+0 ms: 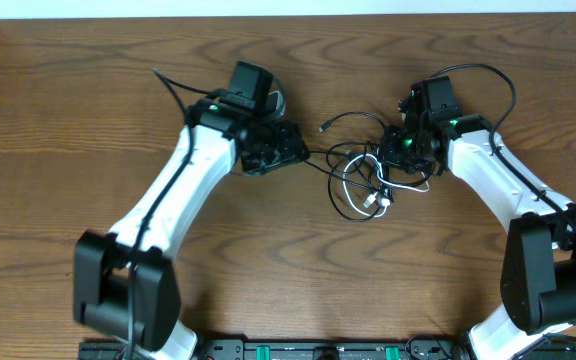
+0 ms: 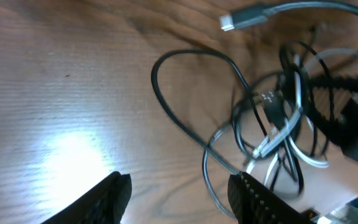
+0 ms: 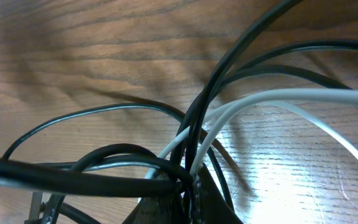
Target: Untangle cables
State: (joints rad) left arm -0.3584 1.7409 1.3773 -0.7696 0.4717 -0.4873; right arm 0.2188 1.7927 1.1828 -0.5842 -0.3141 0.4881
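Observation:
The cables (image 1: 363, 175) lie tangled at the table's middle: thin black loops and a shorter white cord (image 1: 373, 200). In the left wrist view the black loops (image 2: 185, 99) and white cord (image 2: 278, 134) knot together, with a plug end (image 2: 241, 20) at the top. My left gripper (image 2: 179, 193) is open, raised over bare wood just left of the tangle, one black strand by its right finger. My right gripper (image 3: 191, 199) is shut on a bundle of black and white cables (image 3: 197, 137) at the tangle's right side (image 1: 400, 150).
Wooden table (image 1: 288, 270). The arms' own thicker black cables (image 1: 488, 75) arc behind each wrist. The arm bases stand at the front edge.

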